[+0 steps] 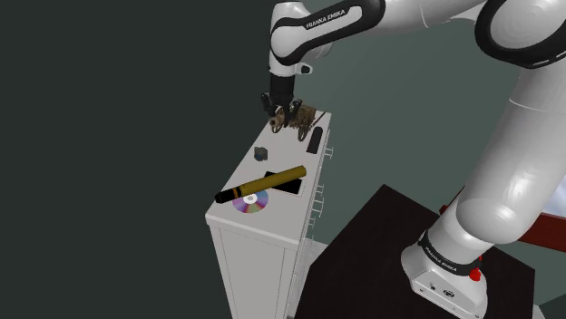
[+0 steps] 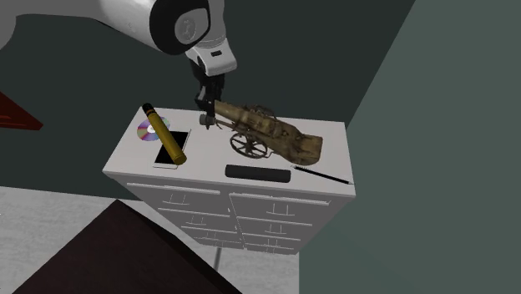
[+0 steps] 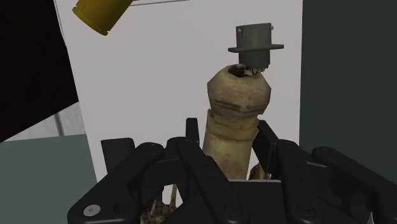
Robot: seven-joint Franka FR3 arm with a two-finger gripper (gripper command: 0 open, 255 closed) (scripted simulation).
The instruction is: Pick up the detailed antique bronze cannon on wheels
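Gripper (image 3: pixel 230 137): black, 2 fingers open either side of barrel of bronze cannon (image 3: pixel 236 102), nr muzzle end. Cannon: wheeled, on white dresser (image 2: pixel 330 138) top, opposite end from CD (image 2: pixel 149 130). Just past muzzle: small dark grey fitting (image 3: pixel 257 41). Also on top: yellow tube (image 2: pixel 164 134) lying across phone (image 2: pixel 167 157); black bar (image 2: pixel 258 172); pen (image 2: pixel 321 174) beside bar.

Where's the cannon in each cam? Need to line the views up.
Shoulder view: cannon at the far end of the white dresser, beside the gripper.
Second exterior view: cannon on the dresser top, right of the gripper.
Wrist view: cannon barrel directly ahead of the gripper.
Shared landmark: yellow-brown tube, past the muzzle end.
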